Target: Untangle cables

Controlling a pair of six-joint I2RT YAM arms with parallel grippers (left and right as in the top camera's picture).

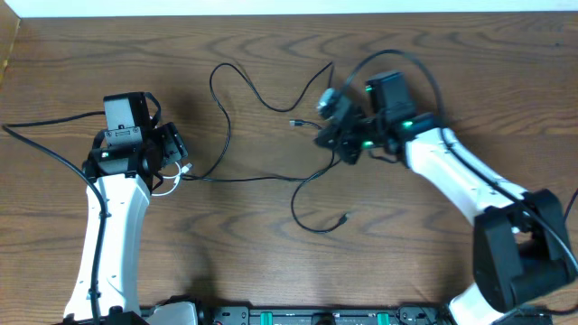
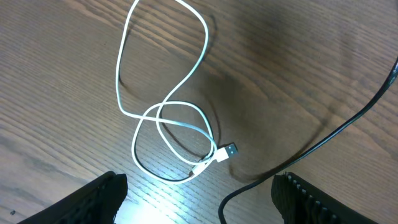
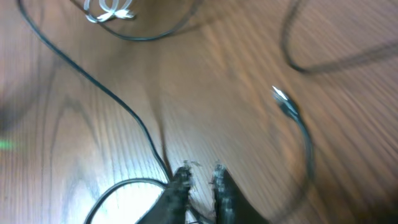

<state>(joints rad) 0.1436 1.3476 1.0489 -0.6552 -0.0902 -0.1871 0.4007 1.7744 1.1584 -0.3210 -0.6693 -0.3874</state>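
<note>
A thin white cord (image 2: 158,115), coiled in loose overlapping loops and ending in a silver-tipped plug (image 2: 227,150), is seen lying on the brown wood-grain table (image 1: 271,271). The left gripper (image 2: 199,190) is poised directly above this white cord, its black fingers spread wide apart with nothing between them. A long, thin black cord (image 1: 244,179) is laid from just beside the white cord out to the right gripper (image 3: 200,171), which is well apart from the white cord. That gripper's fingers are drawn almost together, but the blur means it cannot be told whether the black cord is pinched. A small loose plug end (image 3: 280,94) of black cord is also seen well apart from the white cord.
</note>
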